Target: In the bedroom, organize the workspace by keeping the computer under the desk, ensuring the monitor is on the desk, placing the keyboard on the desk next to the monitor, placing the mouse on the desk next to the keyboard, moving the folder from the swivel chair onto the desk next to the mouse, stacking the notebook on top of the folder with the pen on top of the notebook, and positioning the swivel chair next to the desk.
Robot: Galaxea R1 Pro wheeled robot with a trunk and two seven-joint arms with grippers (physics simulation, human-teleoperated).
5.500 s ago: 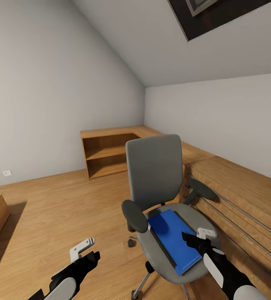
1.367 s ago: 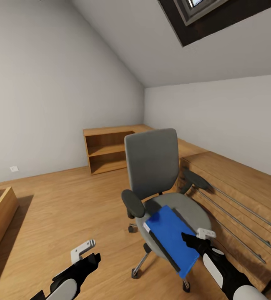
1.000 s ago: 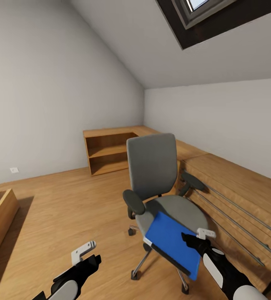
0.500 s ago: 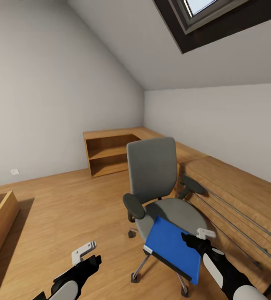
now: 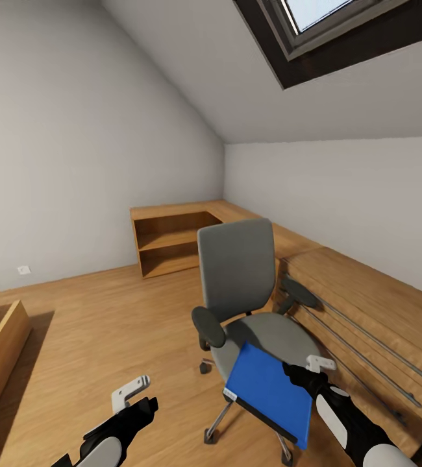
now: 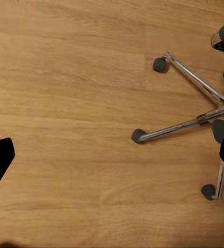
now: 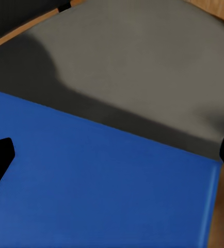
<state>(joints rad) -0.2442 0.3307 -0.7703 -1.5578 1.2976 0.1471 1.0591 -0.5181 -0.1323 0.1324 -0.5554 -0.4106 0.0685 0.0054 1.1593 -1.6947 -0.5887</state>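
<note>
Bright blue folder (image 5: 267, 390), black-edged, lies loose under right gripper (image 5: 302, 375).

folder (image 5: 267, 390) before swivel chair (image 5: 240, 285) — shelf (image 5: 169, 241) behind

From the head we look forward and down across the swivel chair (image 5: 250, 305) toward the far corner; our left wrist camera faces straight down at the floor (image 6: 65, 103) and the chair's base, our right wrist camera sits close over the folder (image 7: 91, 191) — both views share that chair
</note>
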